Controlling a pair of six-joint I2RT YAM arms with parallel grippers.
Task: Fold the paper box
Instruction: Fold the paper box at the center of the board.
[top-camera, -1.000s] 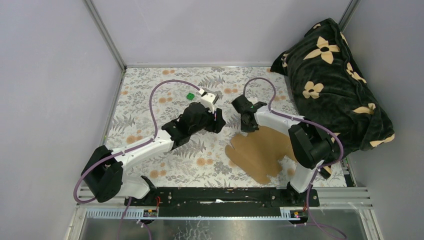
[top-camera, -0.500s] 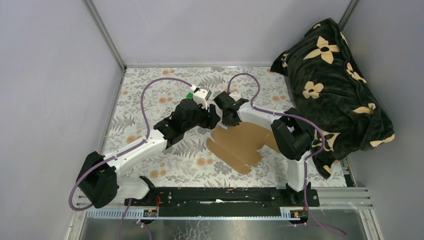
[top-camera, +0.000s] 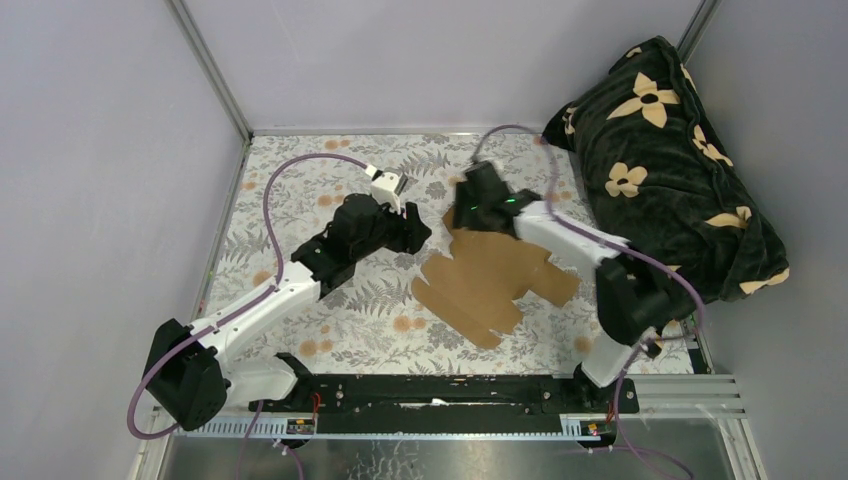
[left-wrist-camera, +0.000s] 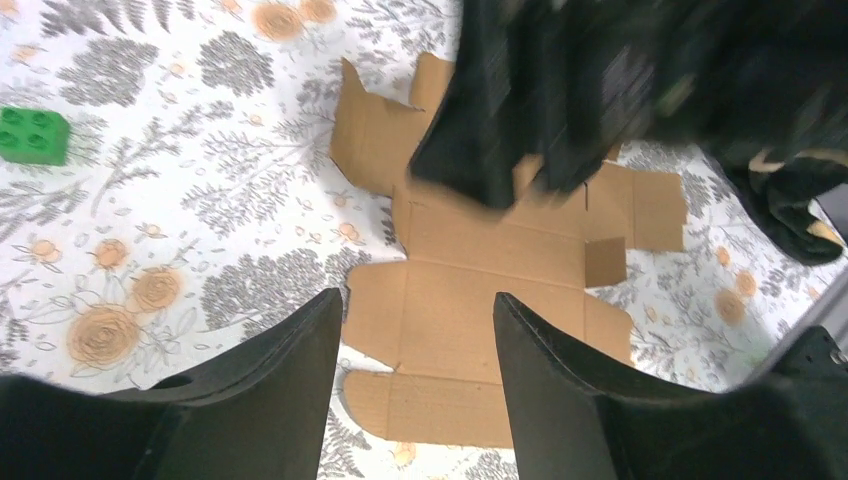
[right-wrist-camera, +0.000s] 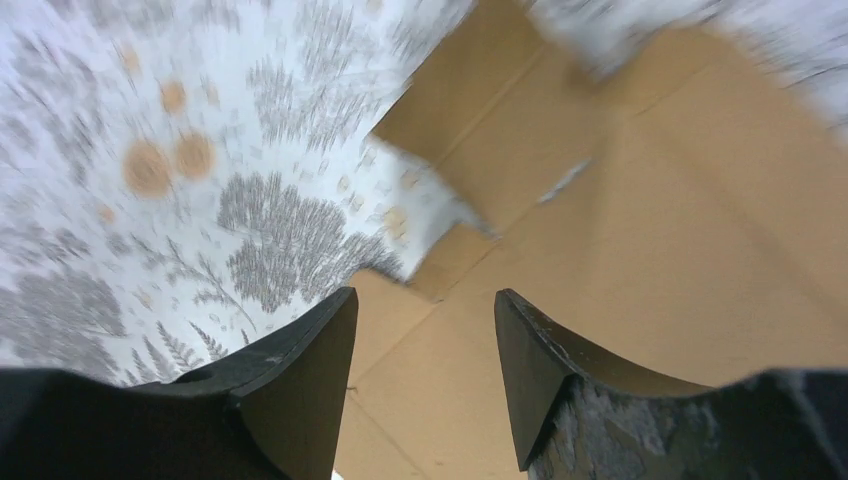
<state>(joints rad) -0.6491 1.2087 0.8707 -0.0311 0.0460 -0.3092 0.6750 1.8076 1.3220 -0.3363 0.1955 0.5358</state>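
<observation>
The paper box (top-camera: 490, 282) is a flat brown die-cut sheet with flaps and creases, lying on the floral cloth right of centre. My right gripper (top-camera: 466, 220) hovers over its far left corner. In the right wrist view the right gripper (right-wrist-camera: 425, 295) is open, with only the sheet (right-wrist-camera: 640, 230) below and nothing between the fingers. My left gripper (top-camera: 418, 234) stands just left of the sheet's far end. Seen from the left wrist, the left gripper (left-wrist-camera: 418, 298) is open and empty above the sheet (left-wrist-camera: 480, 260), and the blurred right arm (left-wrist-camera: 560, 90) crosses the sheet's far part.
A small green cube (left-wrist-camera: 33, 135) lies on the cloth to the left of the sheet. A black blanket with cream flowers (top-camera: 665, 160) fills the back right corner, close to the sheet's right flaps. Grey walls close off the left, back and right sides.
The right gripper dragged the sheet leftward, then opened and let go, lifting toward the sheet's far corner. The left arm drew back a little to the left, its gripper staying open.
</observation>
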